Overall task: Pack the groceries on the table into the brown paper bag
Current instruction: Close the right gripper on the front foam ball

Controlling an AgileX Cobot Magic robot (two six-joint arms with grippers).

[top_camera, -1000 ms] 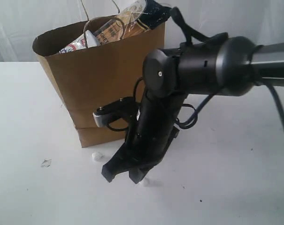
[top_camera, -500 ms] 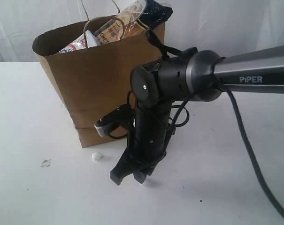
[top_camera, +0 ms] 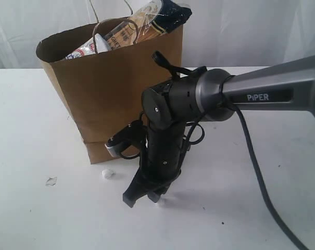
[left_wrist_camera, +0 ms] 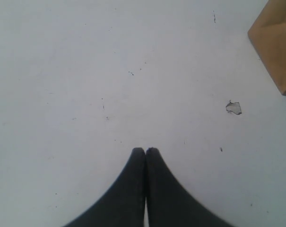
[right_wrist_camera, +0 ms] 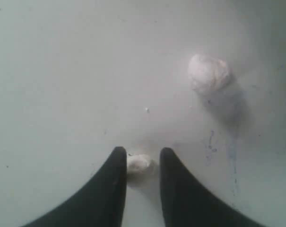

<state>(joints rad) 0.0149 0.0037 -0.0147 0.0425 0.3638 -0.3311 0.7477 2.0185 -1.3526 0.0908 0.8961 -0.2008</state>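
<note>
Two black fingers [right_wrist_camera: 118,165] of the right gripper [right_wrist_camera: 142,153] stand slightly apart, tips down at the table [right_wrist_camera: 62,71], with a small white crumb [right_wrist_camera: 140,165] lying in the gap between them. Whether both fingers touch it cannot be told. A larger white lump [right_wrist_camera: 210,73] lies near it, apart from the fingers.

In the exterior view, the right gripper [top_camera: 142,199] points down at the table [top_camera: 32,130] in front of the brown paper bag [top_camera: 110,88], which stands upright at about 11 o'clock from it. The larger white lump [top_camera: 108,173] sits at 10 o'clock from the fingertips, just off the bag's base, and a clear scrap [top_camera: 51,181] lies farther out at 9 o'clock. The groceries [top_camera: 102,41] fill the bag's mouth, and the spaghetti packet [top_camera: 162,13] juts out at its 1 o'clock corner.

Compared with a second ago, the right arm [top_camera: 261,88] has swung toward 9 o'clock and dropped lower, so the wrist now hides less of the bag's top corner and its white lettering shows. The fingertips stay at nearly the same spot on the table. Bag, lump and scrap have not moved.

The left gripper [left_wrist_camera: 145,152] has its fingers pressed together, empty, above bare table [left_wrist_camera: 86,71], with a corner of the brown paper bag [left_wrist_camera: 275,42] at 2 o'clock and the clear scrap [left_wrist_camera: 233,108] beside it.
</note>
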